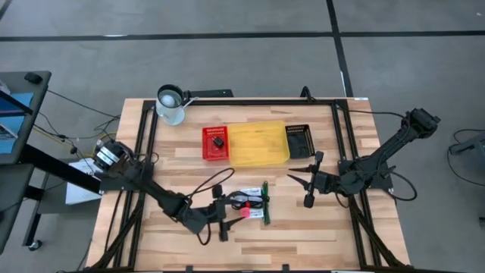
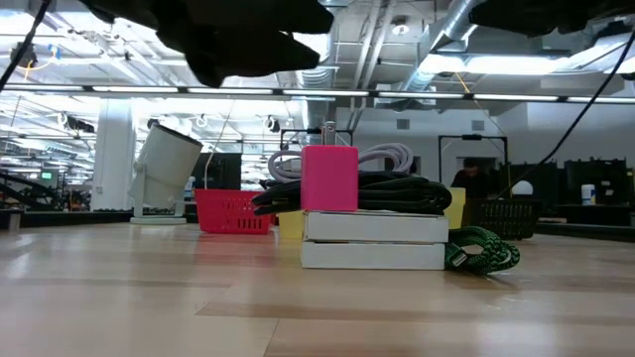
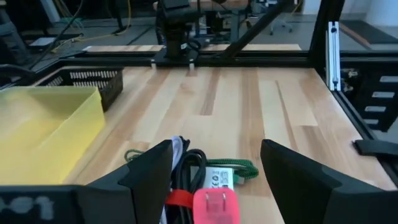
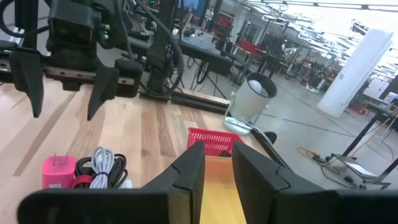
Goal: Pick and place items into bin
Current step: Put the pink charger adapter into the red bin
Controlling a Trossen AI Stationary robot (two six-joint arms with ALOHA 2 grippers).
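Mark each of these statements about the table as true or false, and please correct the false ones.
1. The left pincer is open beside the pile of items. True.
2. The pink charger plug lies inside the yellow bin. False: it sits on the pile with the coiled black cable, on the bare table, outside the yellow bin.
3. A small black piece is in the red basket. True.
4. The white mug stands between the two arms at the table's middle. False: it is at a far corner, on the left arm's side.
5. The right pincer holds the green cable. False: it grips nothing visible, and the cable lies by the pile.
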